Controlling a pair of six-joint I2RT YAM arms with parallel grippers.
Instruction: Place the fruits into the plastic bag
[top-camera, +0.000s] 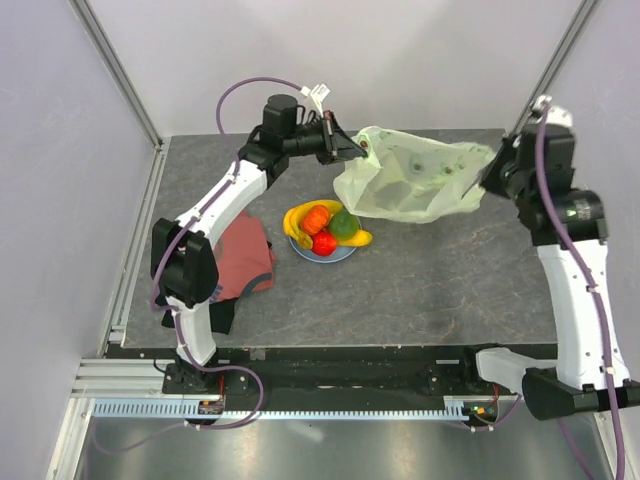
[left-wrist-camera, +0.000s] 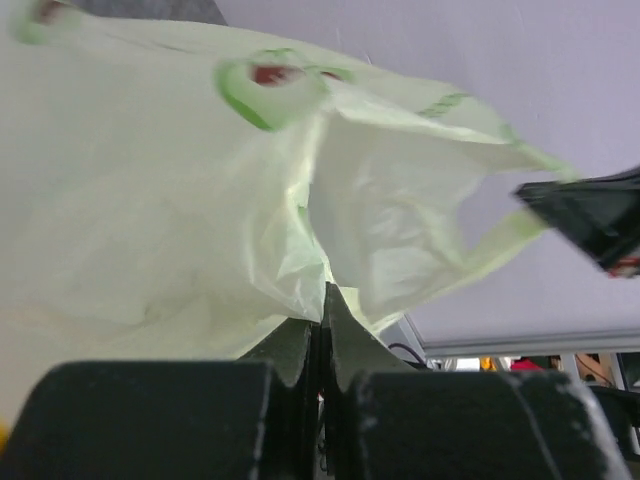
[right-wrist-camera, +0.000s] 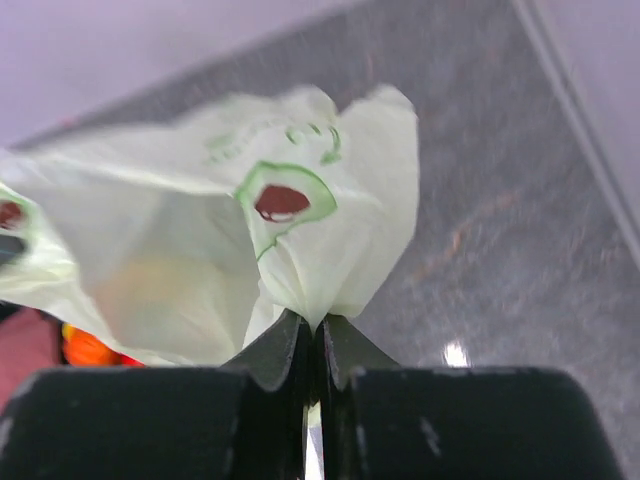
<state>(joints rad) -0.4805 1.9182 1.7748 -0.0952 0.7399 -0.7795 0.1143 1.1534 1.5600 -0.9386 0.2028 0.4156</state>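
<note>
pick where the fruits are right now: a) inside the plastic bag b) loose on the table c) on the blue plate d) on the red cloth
c: the fruits sit piled on the blue plate, with the plastic bag held up apart from them

Noted on left arm and right arm: white shells, black joint housings. A purple cable runs along each, looping free behind the wrist. The left gripper and right gripper are matte black, with blocky bodies behind fingers that narrow to thin wedge tips.
</note>
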